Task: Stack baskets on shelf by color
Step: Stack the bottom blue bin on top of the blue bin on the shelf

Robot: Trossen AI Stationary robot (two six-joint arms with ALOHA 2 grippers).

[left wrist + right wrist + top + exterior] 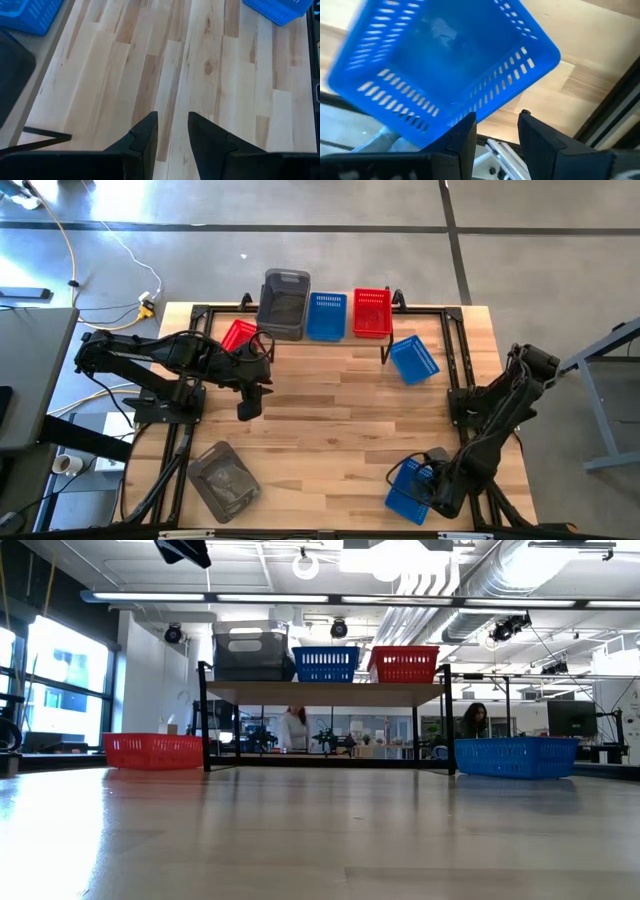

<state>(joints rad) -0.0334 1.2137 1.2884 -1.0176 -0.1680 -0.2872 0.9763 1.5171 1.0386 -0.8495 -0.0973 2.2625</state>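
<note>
The shelf (345, 338) stands at the table's far side. On it, from left to right, stand a grey basket (285, 305), a blue basket (326, 316) and a red basket (372, 312). A red basket (238, 334) lies on the table at the shelf's left end and a blue one (413, 359) at its right end. A grey basket (224, 478) lies at the near left. My left gripper (172, 135) is open and empty above the bare table, left of centre. My right gripper (496, 131) is open at the edge of another blue basket (445, 65) at the near right. My right gripper has one finger (462, 132) right at the lower edge of the blue basket's slotted side wall (470, 107). I cannot tell whether it touches. The gap between the fingers shows only wood and a metal rail.
Black frame rails (452, 360) run along the table's sides and the near edge, close to the near right blue basket. Bare wood (340, 420) lies in the table's middle. People show in the room beyond the shelf (472, 720).
</note>
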